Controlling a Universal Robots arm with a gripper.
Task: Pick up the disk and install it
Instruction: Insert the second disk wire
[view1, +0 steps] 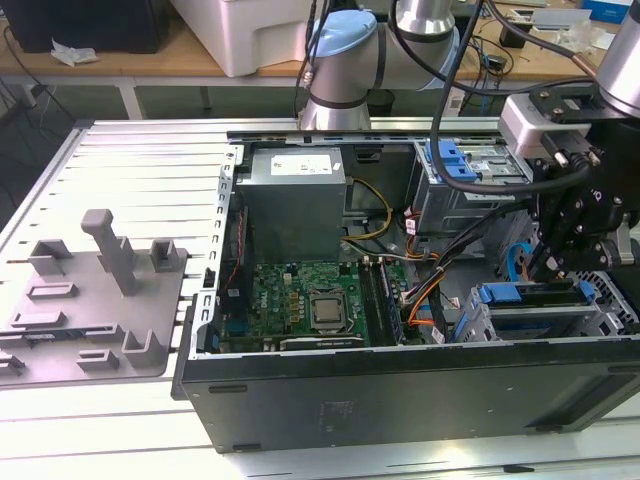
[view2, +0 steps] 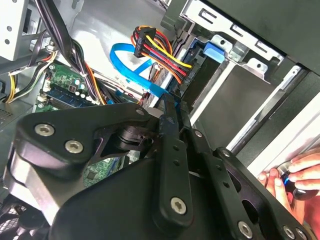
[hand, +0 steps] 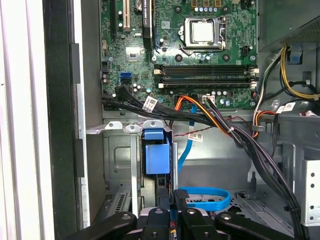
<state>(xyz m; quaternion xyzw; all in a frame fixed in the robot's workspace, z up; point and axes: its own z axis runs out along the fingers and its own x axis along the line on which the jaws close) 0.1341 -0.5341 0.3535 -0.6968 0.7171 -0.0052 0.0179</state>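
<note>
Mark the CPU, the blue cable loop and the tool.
CPU (hand: 203, 31): first wrist view, centre of its lid.
Blue cable loop (hand: 212, 194): first wrist view, upper band.
Tool (hand: 170, 196): first wrist view, between fingertips.

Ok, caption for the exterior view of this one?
Gripper lowered at the drive cage of an open computer case, at the exterior view's right; grey fixture tray at its left.

1 open PC case (view1: 400, 400), 1 motherboard (hand: 175, 50), 1 CPU (hand: 203, 31), 1 grey fixture plate (view1: 90, 300), 1 gripper (view2: 295, 175).
</note>
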